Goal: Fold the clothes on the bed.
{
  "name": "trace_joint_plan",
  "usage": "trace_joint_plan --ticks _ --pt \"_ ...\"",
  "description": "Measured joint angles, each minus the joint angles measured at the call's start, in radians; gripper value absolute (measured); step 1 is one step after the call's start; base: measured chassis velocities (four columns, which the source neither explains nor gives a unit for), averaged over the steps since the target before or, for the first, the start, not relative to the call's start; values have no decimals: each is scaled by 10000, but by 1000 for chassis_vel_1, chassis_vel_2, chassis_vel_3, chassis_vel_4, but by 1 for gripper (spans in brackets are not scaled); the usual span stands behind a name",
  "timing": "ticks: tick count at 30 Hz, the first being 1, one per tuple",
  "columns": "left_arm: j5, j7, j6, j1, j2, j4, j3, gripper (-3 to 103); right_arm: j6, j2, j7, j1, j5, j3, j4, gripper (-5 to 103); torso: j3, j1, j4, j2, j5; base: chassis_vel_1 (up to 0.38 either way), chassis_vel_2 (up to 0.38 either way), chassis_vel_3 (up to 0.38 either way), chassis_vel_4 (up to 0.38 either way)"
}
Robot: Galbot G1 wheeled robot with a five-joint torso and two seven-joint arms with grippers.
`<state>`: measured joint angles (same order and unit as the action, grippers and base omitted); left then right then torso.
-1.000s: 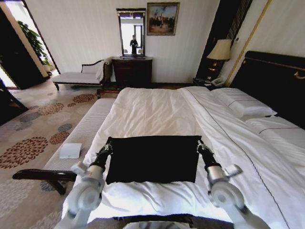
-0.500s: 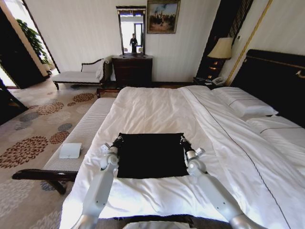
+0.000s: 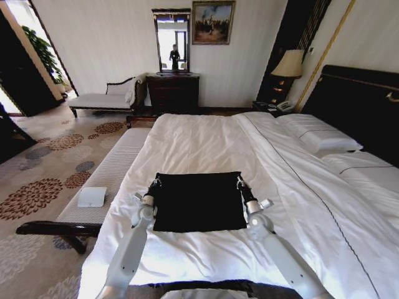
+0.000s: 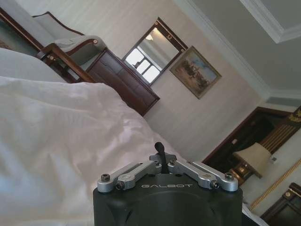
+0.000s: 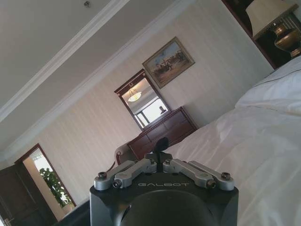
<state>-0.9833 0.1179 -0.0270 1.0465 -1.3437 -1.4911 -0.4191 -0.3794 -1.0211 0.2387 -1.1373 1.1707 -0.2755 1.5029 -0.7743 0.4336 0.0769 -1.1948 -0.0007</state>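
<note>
Presently: black T-shirt (image 3: 199, 201), folded to a rectangle, was being lowered to the bed (image 3: 206, 140), spanning between both tools. Left gripper (image 3: 154, 184) pinched its far left corner, right gripper (image 3: 240, 182) its far right corner; both closed on cloth. Long axis ran gripper to gripper; each arm equally near

You see matt black cloth in the clothes (image 3: 198, 200), held smooth above the bed (image 3: 206, 146), whose white sheets look like soft, faintly creased cotton. Your left gripper (image 3: 154, 182) and right gripper (image 3: 239, 182) have matt black plastic housings with brushed bare-metal linkage bars, and the arms behind them are smooth, pale grey. The headboard (image 3: 358, 106) reads as dark polished wood.
</note>
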Motion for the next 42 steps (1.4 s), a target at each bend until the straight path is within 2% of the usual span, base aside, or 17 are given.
trace_joint_plan --ticks 3,8,17,25,27,29,30,31,32,33,34,37,38,39,41,42 --pt "134 187 -74 529 202 -334 -23 0 -163 125 403 -617 58 -171 168 1 0 0 0 0 0 0 0 0 0" --pt "878 354 -292 1888 365 -1023 -135 0 -447 141 1127 -1859 -50 -395 482 1 1 -1 1 0 0 0 0 0 0" --pt "1971 472 -688 3493 122 -1281 -246 0 -751 28 1383 -2266 -432 -444 -152 1 -1 3 -4 1 0 0 0 0 0" --pt "2334 318 -870 3782 -247 -1375 -315 0 -897 -21 1405 -2576 -835 -561 -415 1 -2 3 1 2 0 0 0 0 0" --pt "2565 141 -1028 3855 -341 -1406 -317 0 -939 -73 1273 -2610 -1040 -580 -439 -1 -2 3 0 2 0 0 0 0 0" --pt "2738 27 -1132 3924 -383 -1480 -319 0 -954 -88 1135 -2665 -1180 -595 -396 3 -2 3 0 3 0 0 0 0 0" --pt "2832 -52 -1166 3988 -404 -1571 -327 -2 -960 -89 1047 -2741 -1272 -617 -305 3 -2 4 0 3 1 0 0 0 0" --pt "2955 -164 -1180 4120 -421 -1784 -362 2 -961 -76 887 -2917 -1396 -682 -46 6 -2 5 0 4 0 0 0 0 0" --pt "3085 -248 -1179 4277 -427 -2079 -408 2 -956 -42 721 -3097 -1487 -753 261 12 -3 5 0 4 0 0 0 0 0" --pt "3195 -327 -1127 4468 -427 -2494 -483 7 -919 2 486 -3304 -1578 -858 642 17 -2 5 1 4 -1 0 0 0 0" --pt "3195 -327 -1127 4468 -427 -2494 -483 7 -919 2 486 -3304 -1578 -858 642 17 -2 5 1 4 -1 0 0 0 0" --pt "3220 -578 -716 5065 -410 -4065 -839 24 -597 132 -468 -4039 -1848 -1423 2119 33 -1 3 -1 3 -1 0 0 0 0" --pt "3220 -578 -716 5065 -410 -4065 -839 24 -597 132 -468 -4039 -1848 -1423 2119 33 -1 3 -1 3 -1 0 0 0 0" --pt "3147 -688 -526 5134 -379 -4485 -942 29 -404 166 -835 -4149 -1834 -1588 2561 33 -1 3 2 3 -1 0 0 0 0" --pt "3223 -1068 56 4925 -279 -4887 -1007 40 159 241 -1769 -3994 -1798 -1670 3089 44 -1 2 -2 2 -1 0 0 0 0" --pt "3223 -1068 56 4925 -279 -4887 -1007 40 159 241 -1769 -3994 -1798 -1670 3089 44 -1 2 -2 2 -1 0 0 0 0"
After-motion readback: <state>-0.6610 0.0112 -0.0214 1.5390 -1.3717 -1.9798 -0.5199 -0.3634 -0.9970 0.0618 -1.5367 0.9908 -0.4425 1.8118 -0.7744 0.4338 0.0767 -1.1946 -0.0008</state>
